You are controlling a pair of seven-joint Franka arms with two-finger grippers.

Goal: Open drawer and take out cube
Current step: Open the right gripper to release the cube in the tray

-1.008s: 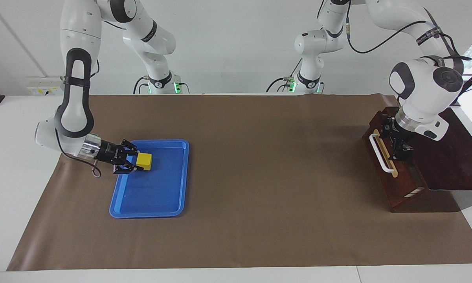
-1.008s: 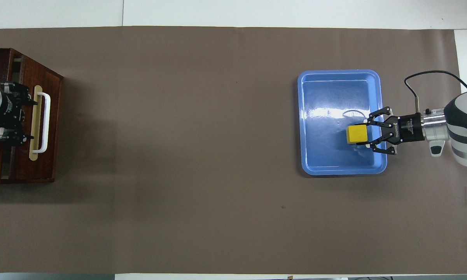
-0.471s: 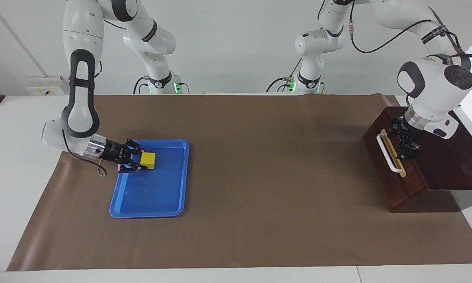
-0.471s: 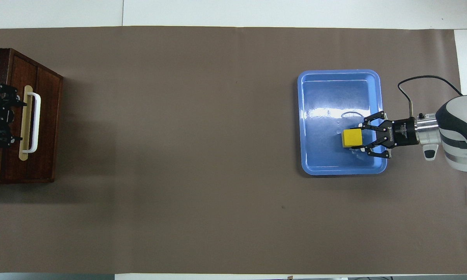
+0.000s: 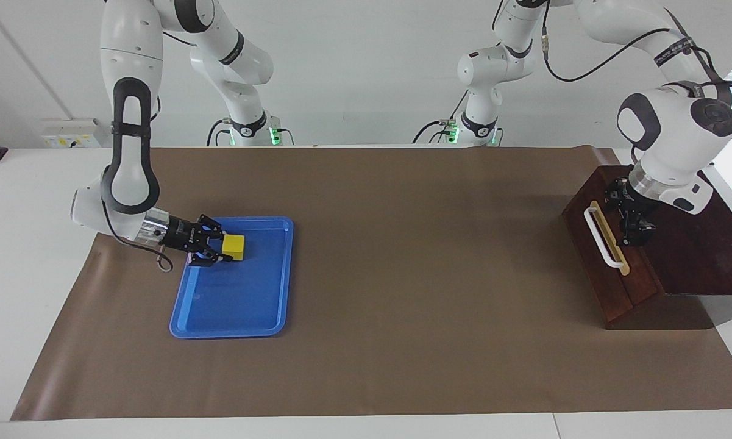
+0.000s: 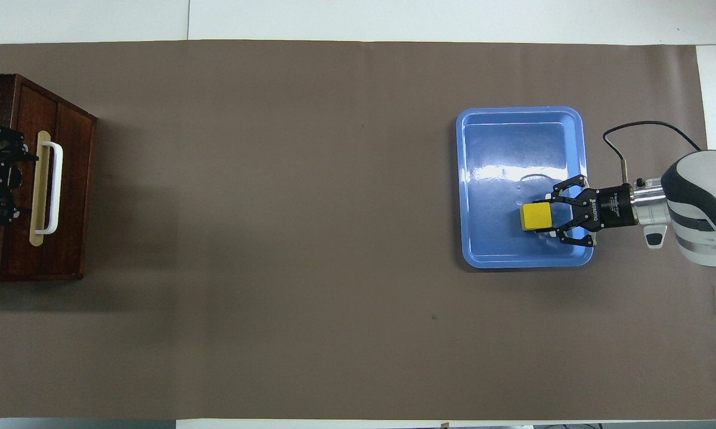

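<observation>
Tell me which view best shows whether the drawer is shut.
The facing view: the drawer front sits flush with the cabinet face, white handle showing, left gripper over the cabinet top. The overhead view shows only the front, steeply from above, with the cabinet cut by the frame edge.

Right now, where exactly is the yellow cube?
The yellow cube is between the right gripper's fingers, over the blue tray, toward the right arm's end of the table.
</observation>
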